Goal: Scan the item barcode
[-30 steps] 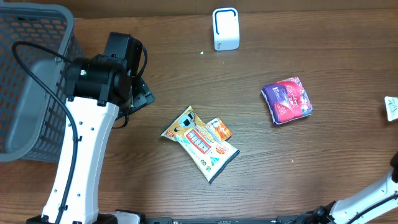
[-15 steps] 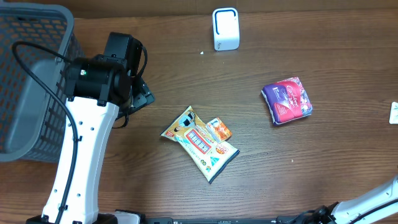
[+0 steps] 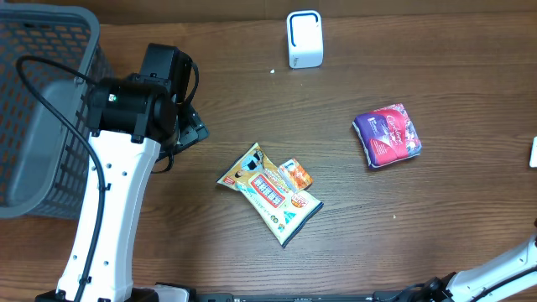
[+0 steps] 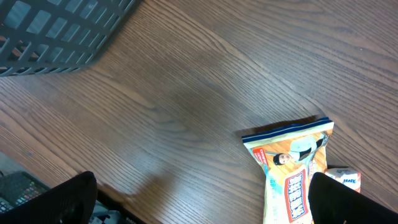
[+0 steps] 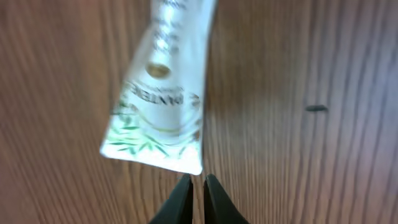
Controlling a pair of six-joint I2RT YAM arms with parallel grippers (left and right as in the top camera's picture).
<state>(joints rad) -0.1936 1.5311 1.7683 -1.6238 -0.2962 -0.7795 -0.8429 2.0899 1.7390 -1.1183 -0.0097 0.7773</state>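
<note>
A white tube [image 5: 163, 93] with green leaf print lies on the wood in the right wrist view. My right gripper [image 5: 198, 180] is shut, its tips just short of the tube's near corner and nothing between them. Overhead, only a white sliver of the tube [image 3: 534, 151] shows at the right edge, and the right gripper is out of view there. The white scanner [image 3: 304, 39] stands at the back. My left gripper [image 4: 208, 205] is open above bare table, with a yellow snack bag [image 4: 295, 168] beside its right finger.
The yellow snack bag [image 3: 270, 191] and a small orange packet [image 3: 298, 174] lie mid-table. A purple packet [image 3: 387, 135] lies to the right. A grey mesh basket [image 3: 42, 109] fills the left side, beside my left arm [image 3: 126, 168].
The white tube has slid rightward, almost out of the overhead view. The left arm, snack bag and purple packet have not moved.
</note>
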